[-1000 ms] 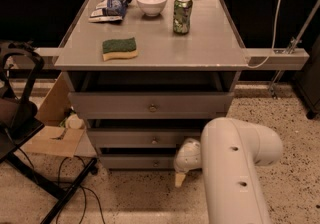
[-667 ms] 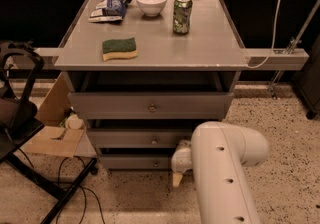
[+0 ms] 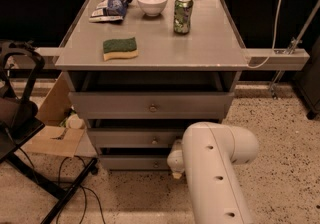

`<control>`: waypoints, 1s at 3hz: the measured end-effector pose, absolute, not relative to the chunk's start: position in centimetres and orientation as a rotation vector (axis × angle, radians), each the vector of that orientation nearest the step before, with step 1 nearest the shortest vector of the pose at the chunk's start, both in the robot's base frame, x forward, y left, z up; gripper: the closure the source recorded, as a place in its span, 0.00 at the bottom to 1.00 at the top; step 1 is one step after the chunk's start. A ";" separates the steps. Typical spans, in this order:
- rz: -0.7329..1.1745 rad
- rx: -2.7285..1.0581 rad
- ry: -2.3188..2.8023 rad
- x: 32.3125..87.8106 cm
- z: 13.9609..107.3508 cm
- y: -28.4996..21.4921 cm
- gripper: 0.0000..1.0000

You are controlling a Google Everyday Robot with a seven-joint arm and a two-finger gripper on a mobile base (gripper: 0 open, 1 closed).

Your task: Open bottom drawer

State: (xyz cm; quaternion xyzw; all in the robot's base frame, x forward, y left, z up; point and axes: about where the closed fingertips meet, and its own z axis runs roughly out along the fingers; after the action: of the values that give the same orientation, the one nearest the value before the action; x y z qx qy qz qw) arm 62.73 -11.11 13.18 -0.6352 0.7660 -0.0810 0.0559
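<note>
The arm (image 3: 215, 168) mostly hides tool (image 3: 176, 170) at bottom drawer (image 3: 131, 162).

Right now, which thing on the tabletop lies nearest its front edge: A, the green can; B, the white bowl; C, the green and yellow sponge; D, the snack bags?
C: the sponge lies well forward of the bowl, can and bags on the table; the gripper is low down, at the bottom drawer's front.

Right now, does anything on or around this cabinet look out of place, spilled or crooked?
Nothing stands out. The can and bowl stand upright, the sponge lies flat, and nothing is spilled. The pincer sits at the bottom drawer, partly hidden behind the arm.
</note>
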 end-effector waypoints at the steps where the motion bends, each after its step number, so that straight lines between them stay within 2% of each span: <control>1: -0.248 -1.929 2.330 62.7 13.7 -10.8 0.60; 2: -0.248 -1.929 2.330 62.7 14.5 -10.6 0.84; 3: -0.248 -1.929 2.330 62.7 15.0 -10.5 1.00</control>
State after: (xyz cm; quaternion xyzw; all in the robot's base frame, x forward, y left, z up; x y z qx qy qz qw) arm 62.75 -10.50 15.04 -0.6348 0.7665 -0.0817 0.0531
